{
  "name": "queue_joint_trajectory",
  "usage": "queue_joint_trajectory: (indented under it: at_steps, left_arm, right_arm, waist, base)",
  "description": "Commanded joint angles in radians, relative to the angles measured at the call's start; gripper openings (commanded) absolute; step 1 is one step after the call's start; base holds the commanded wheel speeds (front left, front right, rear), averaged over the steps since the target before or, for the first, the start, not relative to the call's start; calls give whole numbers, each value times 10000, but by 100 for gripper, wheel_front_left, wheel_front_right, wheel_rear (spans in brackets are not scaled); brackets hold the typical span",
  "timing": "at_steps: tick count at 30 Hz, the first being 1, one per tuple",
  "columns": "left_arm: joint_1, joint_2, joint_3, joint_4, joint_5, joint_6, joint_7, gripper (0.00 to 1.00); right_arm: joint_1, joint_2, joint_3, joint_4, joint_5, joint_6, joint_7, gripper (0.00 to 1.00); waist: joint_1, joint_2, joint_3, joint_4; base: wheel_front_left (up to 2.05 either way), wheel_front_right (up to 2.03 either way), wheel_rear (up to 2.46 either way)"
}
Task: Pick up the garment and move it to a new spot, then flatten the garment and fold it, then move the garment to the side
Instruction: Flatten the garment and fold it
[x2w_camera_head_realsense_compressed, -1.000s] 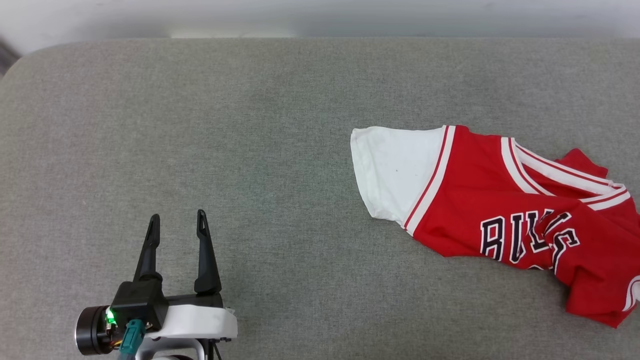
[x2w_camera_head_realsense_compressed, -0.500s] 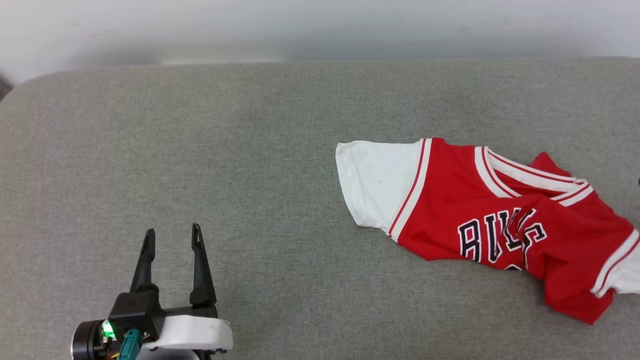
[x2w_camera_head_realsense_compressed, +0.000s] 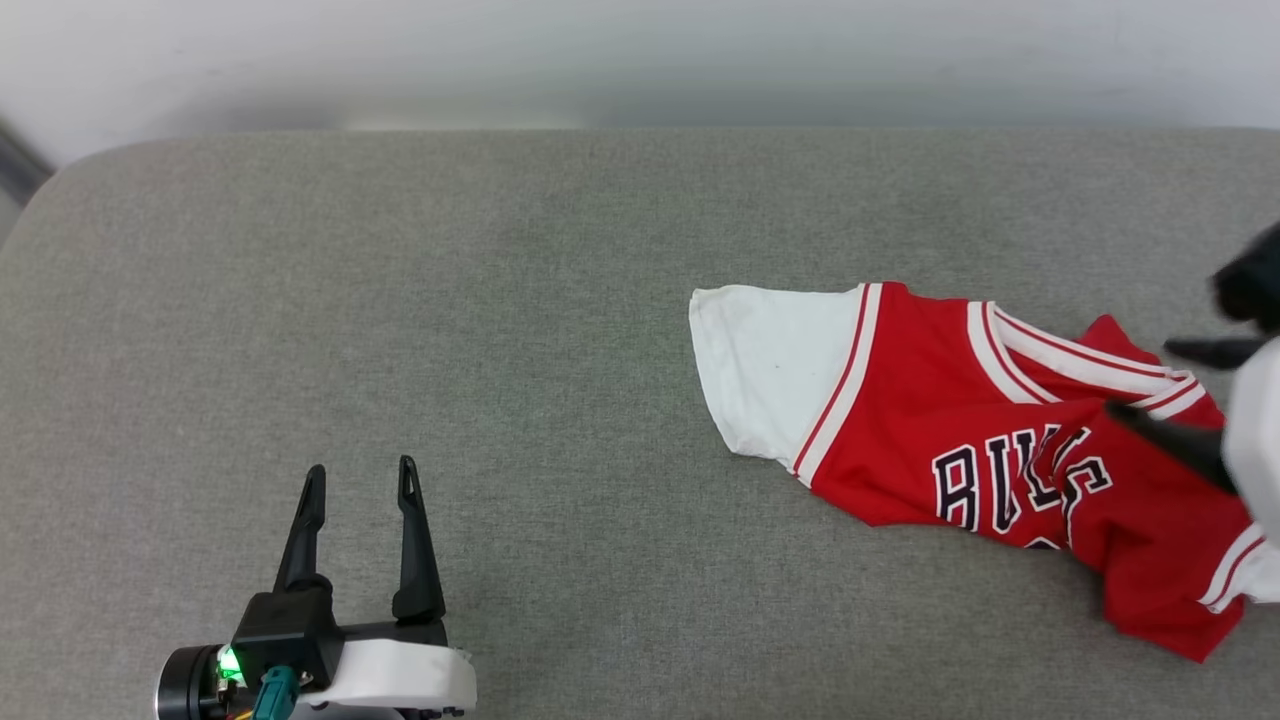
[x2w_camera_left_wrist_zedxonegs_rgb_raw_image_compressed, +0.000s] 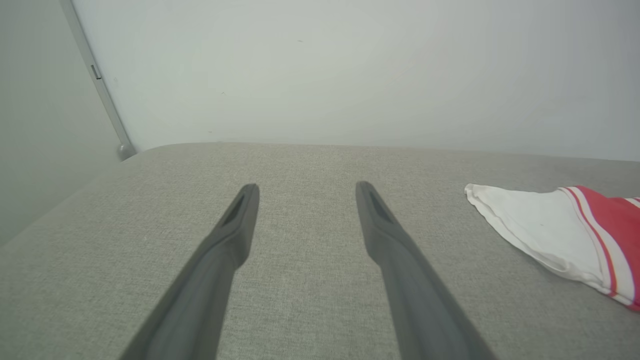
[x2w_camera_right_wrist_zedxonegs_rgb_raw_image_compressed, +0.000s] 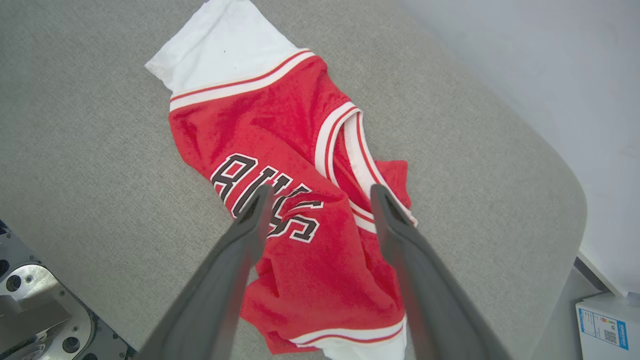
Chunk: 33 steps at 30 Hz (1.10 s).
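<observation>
Right gripper (x2w_camera_right_wrist_zedxonegs_rgb_raw_image_compressed: 321, 190) first: my two dark fingers stand spread wide, and it grips nothing. It hangs over the crumpled right part of the shirt (x2w_camera_head_realsense_compressed: 930, 400), with the fingertips pointing at the black lettering (x2w_camera_right_wrist_zedxonegs_rgb_raw_image_compressed: 265, 200) and the striped neck trim (x2w_camera_right_wrist_zedxonegs_rgb_raw_image_compressed: 345, 145). Whether a fingertip touches the cloth I cannot tell. In the head view this gripper is blurred at the right edge.

Left gripper (x2w_camera_head_realsense_compressed: 362, 468) is open too, its fingers parted above bare grey fabric at the lower left, well apart from the shirt.

The red shirt lies on the right half of the grey padded surface (x2w_camera_head_realsense_compressed: 400, 300). One white sleeve (x2w_camera_head_realsense_compressed: 770, 370) is spread flat toward the middle. The red body is bunched and creased, and the lettering is partly folded over itself. A second white sleeve edge shows at the far right. A pale wall (x2w_camera_left_wrist_zedxonegs_rgb_raw_image_compressed: 350, 75) rises behind the surface.
</observation>
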Motion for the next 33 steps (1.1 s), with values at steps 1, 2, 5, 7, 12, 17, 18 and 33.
queue_joint_trajectory:
  at_steps: [1,2,5,7,12,17,18,33]
  left_arm:
    - [-120,-12,-19,-32,-40,-49,-26,100]
    - [-161,-12,-45,-33,-51,-47,-26,100]
    - [-217,-12,-130,-22,-88,-28,-26,100]
    - [-337,-11,-167,-14,-118,-17,-26,100]
    - [-570,-9,-223,11,-137,-21,-26,100]
    - [-740,-12,-210,53,-150,1,-26,100]
    - [-768,-11,-202,63,-154,13,-26,100]
    - [-309,-11,113,45,-66,84,-25,100]
  right_arm:
    - [-153,169,186,36,-58,-9,346,100]
    - [-272,364,405,138,-67,-9,713,100]
    - [-589,963,1126,659,-201,-9,1517,100]
    - [-746,1392,1533,1226,-271,-9,1739,100]
    - [-986,2373,2377,2925,-374,-9,1674,100]
    - [-886,3110,3359,4285,-492,-14,1494,100]
    - [-868,3183,3551,4459,-449,-12,1445,100]
    - [-2012,2975,4495,2169,113,-7,-1616,0]
  waist:
    - [0,0,109,67]
    - [0,0,164,101]
    - [0,0,378,191]
    - [0,0,527,259]
    - [0,0,924,429]
    - [0,0,1130,480]
    - [0,0,1142,474]
    - [0,0,309,129]
  base:
    - [0,0,0]
    - [0,0,0]
    - [0,0,0]
    - [0,0,0]
    - [0,0,0]
    - [0,0,0]
    - [0,0,0]
    - [0,0,0]
